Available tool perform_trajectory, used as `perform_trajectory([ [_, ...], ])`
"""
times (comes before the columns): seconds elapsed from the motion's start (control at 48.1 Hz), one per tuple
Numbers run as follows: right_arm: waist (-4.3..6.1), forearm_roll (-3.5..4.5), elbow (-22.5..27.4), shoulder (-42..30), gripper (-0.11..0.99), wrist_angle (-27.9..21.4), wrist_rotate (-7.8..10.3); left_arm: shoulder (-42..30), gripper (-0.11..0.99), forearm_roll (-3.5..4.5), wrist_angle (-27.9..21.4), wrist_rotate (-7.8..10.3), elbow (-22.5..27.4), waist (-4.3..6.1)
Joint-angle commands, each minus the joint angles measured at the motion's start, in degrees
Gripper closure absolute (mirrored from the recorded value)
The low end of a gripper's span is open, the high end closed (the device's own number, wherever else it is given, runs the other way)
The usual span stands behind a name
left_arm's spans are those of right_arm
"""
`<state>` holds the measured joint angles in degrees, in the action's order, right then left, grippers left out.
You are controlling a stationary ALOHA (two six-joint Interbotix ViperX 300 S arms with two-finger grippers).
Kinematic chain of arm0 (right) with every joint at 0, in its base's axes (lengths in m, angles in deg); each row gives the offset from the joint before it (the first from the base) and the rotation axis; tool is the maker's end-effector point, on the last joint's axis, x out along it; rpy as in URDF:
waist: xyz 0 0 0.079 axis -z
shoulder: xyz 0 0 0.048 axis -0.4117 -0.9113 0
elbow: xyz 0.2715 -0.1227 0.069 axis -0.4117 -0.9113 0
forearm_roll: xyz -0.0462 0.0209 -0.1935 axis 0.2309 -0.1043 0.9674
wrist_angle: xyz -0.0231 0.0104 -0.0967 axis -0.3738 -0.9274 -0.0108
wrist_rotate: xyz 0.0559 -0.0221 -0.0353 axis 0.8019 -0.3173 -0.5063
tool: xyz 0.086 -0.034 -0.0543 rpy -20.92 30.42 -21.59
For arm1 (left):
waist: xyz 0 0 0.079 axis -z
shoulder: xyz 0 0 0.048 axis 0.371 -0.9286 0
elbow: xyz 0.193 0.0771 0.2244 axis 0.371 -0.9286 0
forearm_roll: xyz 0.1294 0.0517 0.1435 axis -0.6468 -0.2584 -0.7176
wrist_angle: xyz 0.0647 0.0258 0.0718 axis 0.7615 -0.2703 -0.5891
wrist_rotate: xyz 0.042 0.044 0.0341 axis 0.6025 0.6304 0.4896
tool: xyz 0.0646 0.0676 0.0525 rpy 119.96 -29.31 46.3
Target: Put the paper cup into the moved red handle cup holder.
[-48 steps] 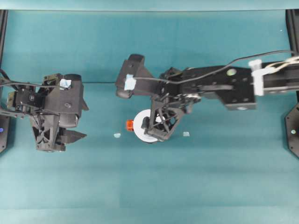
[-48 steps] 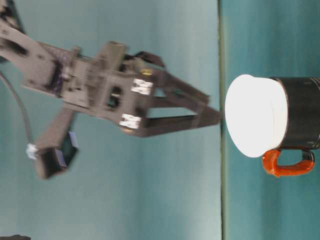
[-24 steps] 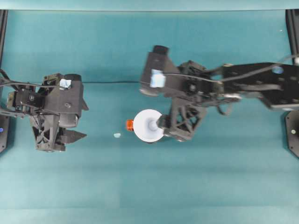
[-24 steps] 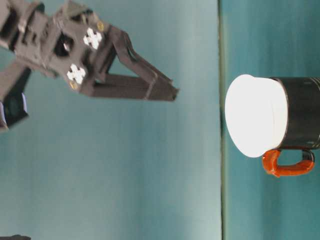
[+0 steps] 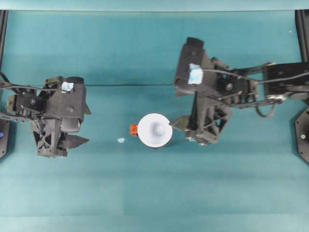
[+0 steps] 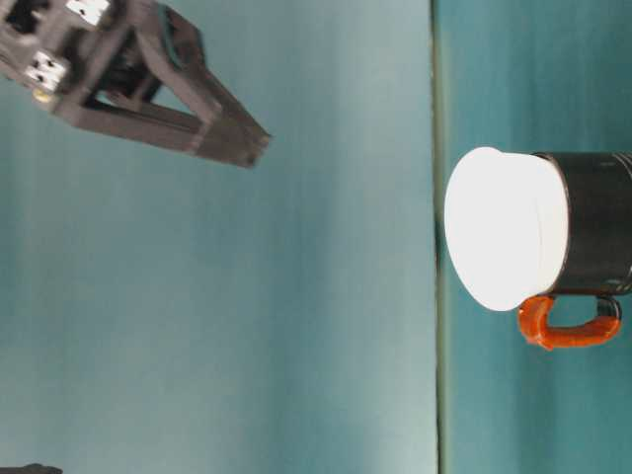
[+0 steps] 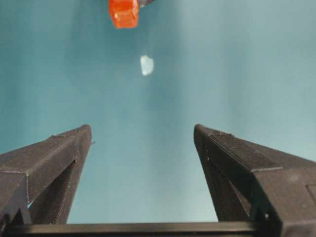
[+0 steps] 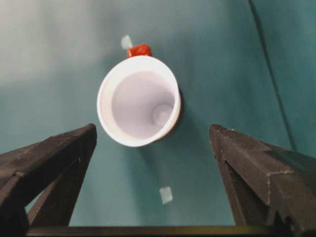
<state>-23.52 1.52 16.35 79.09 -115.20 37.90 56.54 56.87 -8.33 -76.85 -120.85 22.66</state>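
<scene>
The white paper cup (image 5: 154, 130) sits upright inside the black red handle cup holder (image 6: 592, 222), whose red handle (image 5: 134, 128) sticks out on the cup's left. From the side, the paper cup (image 6: 504, 227) rises above the holder's rim. My right gripper (image 5: 189, 134) hangs open just right of the cup, raised well above it (image 6: 247, 143) and holding nothing. The right wrist view looks down into the paper cup (image 8: 138, 101) between the spread fingers (image 8: 54, 158). My left gripper (image 5: 63, 145) rests open at the far left, and its wrist view catches the red handle (image 7: 123, 12).
A small pale tape scrap (image 5: 120, 140) lies left of the handle, and another scrap (image 8: 166, 195) lies on the cup's right side. A thin dark seam (image 5: 125, 85) runs across the teal table (image 5: 154, 193) behind the cup.
My right gripper has lifted off the paper cup and drawn back to the right, open. The cup stays seated in the holder. The left arm has not moved.
</scene>
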Motion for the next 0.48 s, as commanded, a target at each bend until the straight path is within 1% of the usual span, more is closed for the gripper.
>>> perform_trajectory([
  [0.0, -0.18, 0.18, 1.8, 5.4, 0.08, -0.6, -0.35, 0.5, -0.04, -0.18, 0.2, 0.09, 0.5, 0.18],
  [0.042, -0.26, 0.18, 1.7, 5.6, 0.08, -0.5, -0.35, 0.5, -0.04, -0.09, 0.2, 0.09, 0.5, 0.18],
  [0.062, -0.18, 0.18, 1.6, 5.7, 0.08, -0.5, -0.44, 0.5, -0.04, -0.18, 0.2, 0.18, 0.5, 0.18],
  [0.146, -0.26, 0.18, 1.1, 6.0, 0.08, -0.4, -0.35, 0.6, -0.04, -0.09, 0.2, 0.18, 0.5, 0.18],
  [0.166, -0.26, 0.18, 1.1, 6.1, 0.08, -0.4, -0.35, 0.5, -0.04, -0.18, 0.2, 0.18, 0.5, 0.18],
  [0.208, -0.26, 0.18, 1.0, 6.2, 0.08, -0.4, -0.44, 0.6, -0.04, -0.09, 0.2, 0.18, 0.5, 0.09],
  [0.437, -0.26, 0.18, 0.9, 6.7, 0.08, -0.4, -0.44, 0.6, -0.04, -0.18, 0.2, 0.09, 0.5, 0.18],
  [0.458, -0.26, 0.18, 0.8, 6.7, 0.08, -0.4, -0.44, 0.7, -0.04, -0.09, 0.2, 0.09, 0.5, 0.18],
])
